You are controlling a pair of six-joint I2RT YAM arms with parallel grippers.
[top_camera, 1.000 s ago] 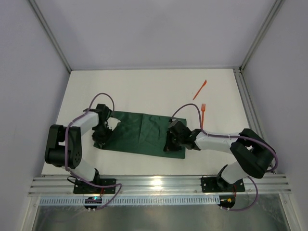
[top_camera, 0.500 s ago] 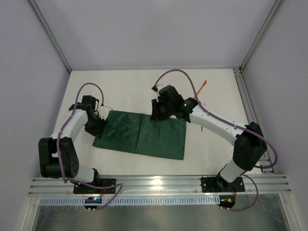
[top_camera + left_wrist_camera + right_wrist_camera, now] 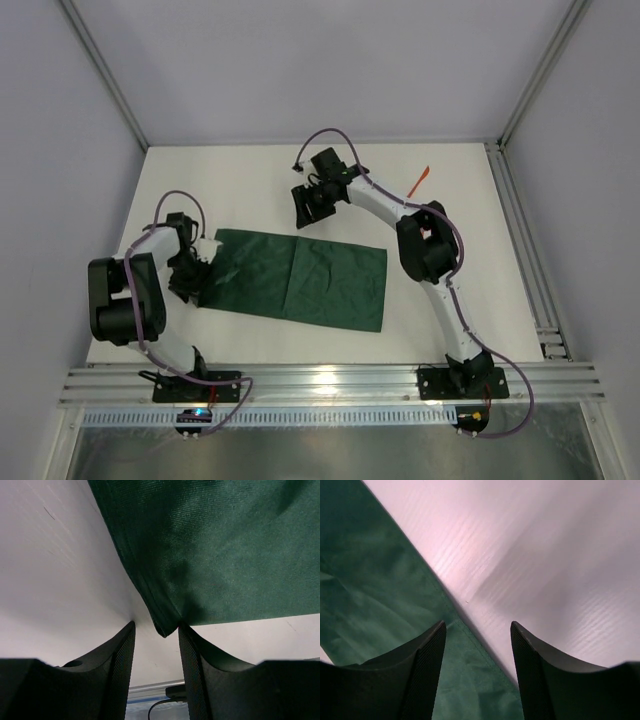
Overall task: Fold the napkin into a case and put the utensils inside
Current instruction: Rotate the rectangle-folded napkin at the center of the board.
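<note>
One fold looks done so far: the dark green soft cloth napkin (image 3: 295, 280) lies flat on the white table (image 3: 250, 185) as a wide rectangle, with a faint crease running across it near its middle. It is not yet the narrow layered case the task asks for, so I judge that more folding is left, and then the loading of the utensils.

Of the small bright orange plastic utensils, only the pointed knife-like piece (image 3: 416, 183) shows in the overhead view, lying on the table toward the far right, well apart from the napkin. The fork cannot be seen; the right arm may be covering it.

The left pincer (image 3: 156, 645) sits low at the napkin's left end. Its fingers (image 3: 117, 655) stand apart, and a corner of the cloth pokes down into the gap between them, yet nothing is pinched. The right pincer (image 3: 477, 645) hovers above the napkin's far edge, near the middle of that edge. Its fingers (image 3: 427, 652) are spread wide and hold nothing; the wrist view shows the hem running slantwise beneath them with bare table beyond.

Both utensils therefore remain outside the cloth, and the whole placing step is yet to be done.
</note>
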